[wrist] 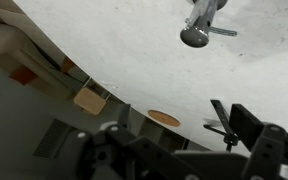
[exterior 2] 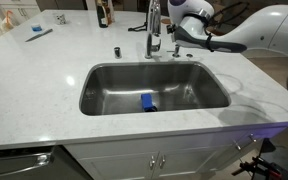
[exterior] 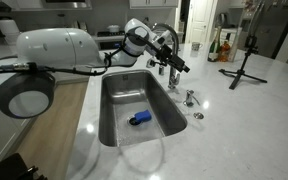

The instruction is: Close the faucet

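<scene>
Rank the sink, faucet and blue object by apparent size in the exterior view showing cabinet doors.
1. sink
2. faucet
3. blue object
The faucet stands farther from the camera, but the order is plain.

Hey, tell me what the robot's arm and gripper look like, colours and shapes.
The arm is glossy white, built from thick rounded links, with a round joint cap ringed in dark grey. A thin dark cable trails alongside it. The gripper is black, blocky and angular. No markings are legible.
</scene>
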Controlling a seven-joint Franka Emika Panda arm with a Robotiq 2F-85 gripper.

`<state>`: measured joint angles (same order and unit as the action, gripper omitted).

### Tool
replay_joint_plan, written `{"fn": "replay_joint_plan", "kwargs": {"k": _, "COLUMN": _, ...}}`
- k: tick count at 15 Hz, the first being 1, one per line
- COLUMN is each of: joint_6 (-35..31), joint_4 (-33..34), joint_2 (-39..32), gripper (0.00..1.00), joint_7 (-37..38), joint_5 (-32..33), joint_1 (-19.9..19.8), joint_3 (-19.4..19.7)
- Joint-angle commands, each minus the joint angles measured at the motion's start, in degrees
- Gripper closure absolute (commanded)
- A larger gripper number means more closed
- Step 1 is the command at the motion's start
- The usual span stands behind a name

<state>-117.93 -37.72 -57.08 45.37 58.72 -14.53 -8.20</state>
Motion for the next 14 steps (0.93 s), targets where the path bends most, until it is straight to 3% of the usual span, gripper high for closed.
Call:
{"fn": "replay_joint_plan", "kwargs": {"k": 1, "joint_6": 9.23, "joint_4": -6.53, "joint_2": 6.97, "gripper": 0.00, "joint_7": -2.80, "joint_5": -0.76, "joint_1": 0.54, "joint_3": -0.52}}
{"fn": "replay_joint_plan", "kwargs": {"k": 4, "joint_6": 15.02, "joint_4": -9.29, "joint_2": 10.64, "gripper": 0.00, "joint_7": -4.51, "joint_5": -0.58, "joint_1": 0.78, "joint_3": -0.80}}
{"fn": "replay_joint_plan", "kwargs": {"k": 6, "joint_6": 13.70, "joint_4": -13.19, "joint_2": 14.03, "gripper": 0.00, "joint_7": -6.48, "joint_5": -2.02, "joint_1": -0.68, "joint_3": -2.80}}
{"fn": "replay_joint_plan", "kwargs": {"k": 14, "joint_6": 6.02, "joint_4": -31.48, "joint_2": 27.26, "gripper": 0.00, "joint_7": -14.52, "joint_5": -16.08, "joint_1": -13.98, "joint_3": -13.26}}
